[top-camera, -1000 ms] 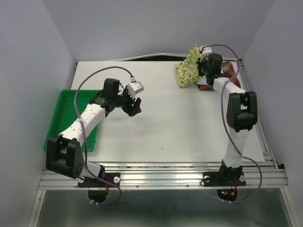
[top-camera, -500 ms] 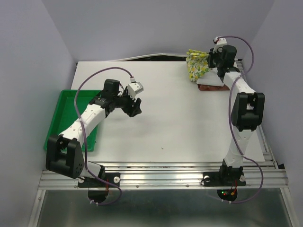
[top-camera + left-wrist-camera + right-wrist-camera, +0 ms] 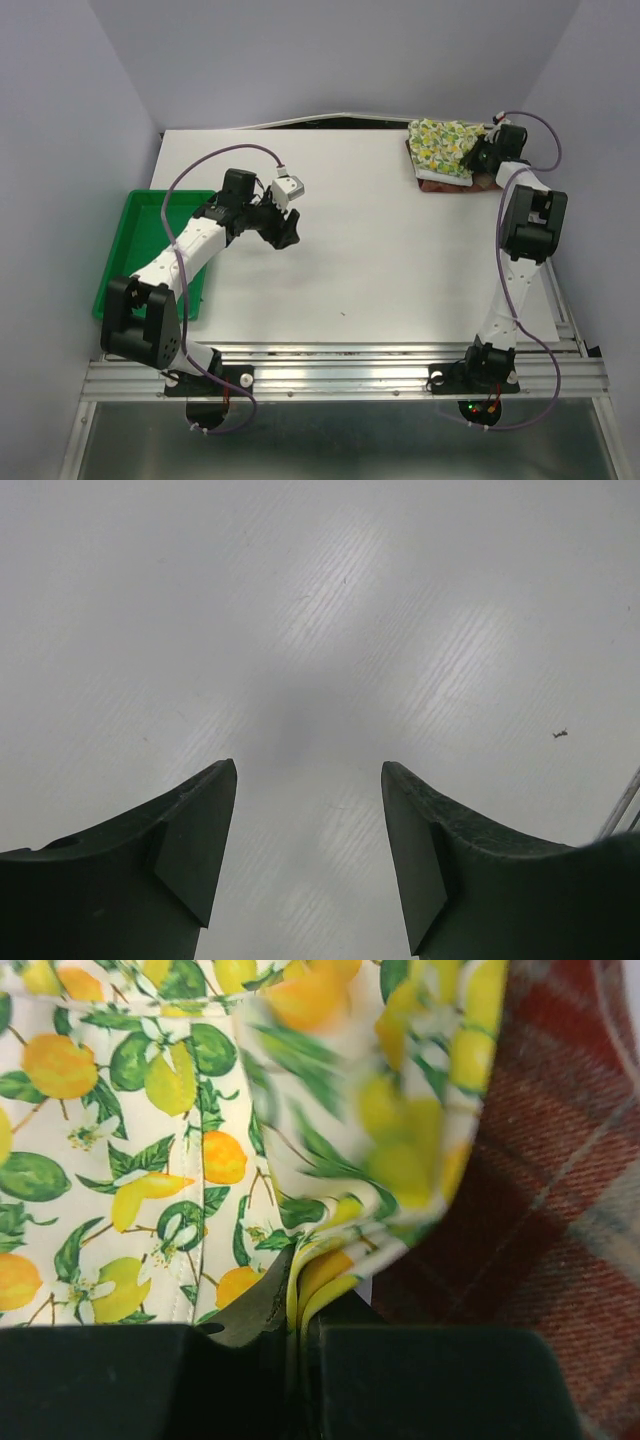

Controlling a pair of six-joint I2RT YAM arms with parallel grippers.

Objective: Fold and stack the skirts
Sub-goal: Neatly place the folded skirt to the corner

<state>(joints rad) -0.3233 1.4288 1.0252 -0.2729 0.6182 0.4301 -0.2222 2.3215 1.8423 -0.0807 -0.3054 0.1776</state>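
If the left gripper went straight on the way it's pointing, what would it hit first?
Probably the bare table top: the left gripper has open jaws that frame only that surface, though how far off it lies is unclear.

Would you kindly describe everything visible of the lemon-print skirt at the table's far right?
The lemon-print skirt is soft cream cloth printed with yellow lemons, green leaves and small white blossoms, with a stitched seam showing. It lies fairly flat as a rough rectangle at the far right corner of the table, on top of the red plaid skirt, whose edge shows beside it. The right gripper is shut on a doubled fold at its edge.
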